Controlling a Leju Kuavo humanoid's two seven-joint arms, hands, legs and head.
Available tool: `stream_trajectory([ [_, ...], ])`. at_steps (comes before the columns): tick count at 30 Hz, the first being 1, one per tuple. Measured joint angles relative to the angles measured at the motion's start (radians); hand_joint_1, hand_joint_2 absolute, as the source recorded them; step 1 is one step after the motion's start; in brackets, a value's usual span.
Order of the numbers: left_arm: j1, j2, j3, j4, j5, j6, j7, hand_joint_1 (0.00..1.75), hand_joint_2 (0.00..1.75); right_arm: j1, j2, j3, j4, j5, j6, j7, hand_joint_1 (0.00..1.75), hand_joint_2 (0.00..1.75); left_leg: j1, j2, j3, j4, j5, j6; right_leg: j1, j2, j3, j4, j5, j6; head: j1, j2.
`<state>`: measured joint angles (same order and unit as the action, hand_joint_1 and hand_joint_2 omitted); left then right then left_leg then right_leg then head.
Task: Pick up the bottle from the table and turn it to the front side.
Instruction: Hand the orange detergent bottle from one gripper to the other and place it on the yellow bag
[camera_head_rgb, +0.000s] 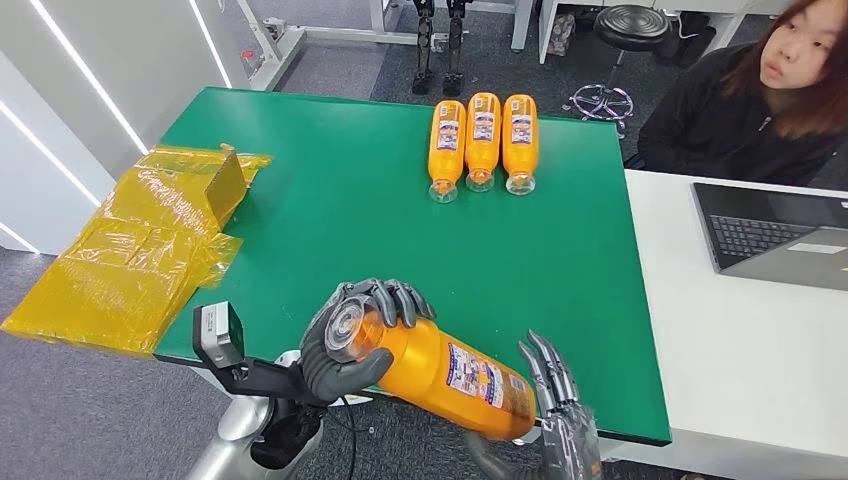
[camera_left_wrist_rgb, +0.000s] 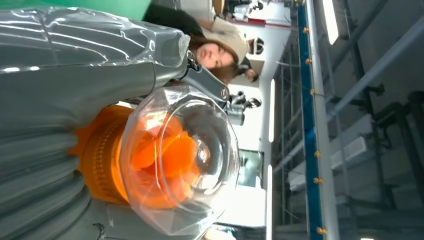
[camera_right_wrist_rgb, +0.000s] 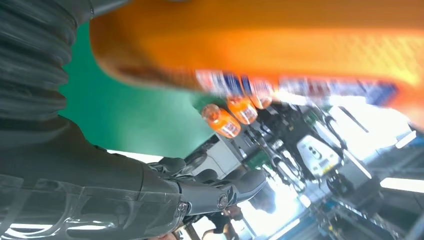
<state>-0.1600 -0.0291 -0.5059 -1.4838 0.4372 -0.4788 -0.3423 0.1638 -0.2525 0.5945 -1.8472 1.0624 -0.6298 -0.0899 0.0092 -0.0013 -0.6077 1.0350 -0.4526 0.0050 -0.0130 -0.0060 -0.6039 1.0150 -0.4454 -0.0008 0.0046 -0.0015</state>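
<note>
Four orange bottles total: three lined up (camera_head_rgb: 483, 142) at the far end of the one green table (camera_head_rgb: 330, 200), plus one held bottle (camera_head_rgb: 440, 375). One laptop (camera_head_rgb: 775, 235), more than one person (camera_head_rgb: 745, 100), one yellow plastic sheet (camera_head_rgb: 135, 245).

The left hand (camera_head_rgb: 352, 340) wraps around the cap end of the orange bottle (camera_head_rgb: 450, 375), so its neck is hidden in the head view. The bottle's far end covers part of the right hand (camera_head_rgb: 555, 400), and the picture's bottom edge cuts that hand off. The words on the label are too small to read. In the right wrist view the bottle is a blur.
</note>
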Motion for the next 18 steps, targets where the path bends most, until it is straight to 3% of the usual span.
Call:
stream_trajectory([
  [6, -0.006, 0.012, 0.001, 0.011, -0.079, 0.064, -0.028, 1.75, 1.75, 0.000, 0.003, 0.000, 0.001, -0.053, -0.050, -0.060, 0.00, 1.75, 0.000, 0.000, 0.000, 0.000, 0.000, 0.000, 0.000, 0.000, 0.000, 0.000, 0.000, 0.000, 0.000, 0.000],
  [11, -0.065, 0.027, 0.012, 0.039, -0.220, 0.167, -0.056, 1.75, 1.75, -0.005, 0.017, -0.009, 0.003, -0.073, -0.053, -0.095, 0.00, 1.75, 0.000, 0.000, 0.000, 0.000, 0.000, -0.001, 0.000, 0.000, 0.000, 0.000, 0.000, 0.000, 0.000, 0.000],
  [18, -0.112, 0.039, 0.025, 0.069, -0.264, 0.199, -0.064, 1.75, 1.75, -0.006, 0.027, -0.017, 0.005, -0.074, -0.053, -0.099, 0.00, 1.75, 0.000, 0.000, 0.000, 0.000, 0.001, -0.001, 0.000, 0.000, 0.000, 0.001, 0.001, -0.001, 0.000, 0.000],
])
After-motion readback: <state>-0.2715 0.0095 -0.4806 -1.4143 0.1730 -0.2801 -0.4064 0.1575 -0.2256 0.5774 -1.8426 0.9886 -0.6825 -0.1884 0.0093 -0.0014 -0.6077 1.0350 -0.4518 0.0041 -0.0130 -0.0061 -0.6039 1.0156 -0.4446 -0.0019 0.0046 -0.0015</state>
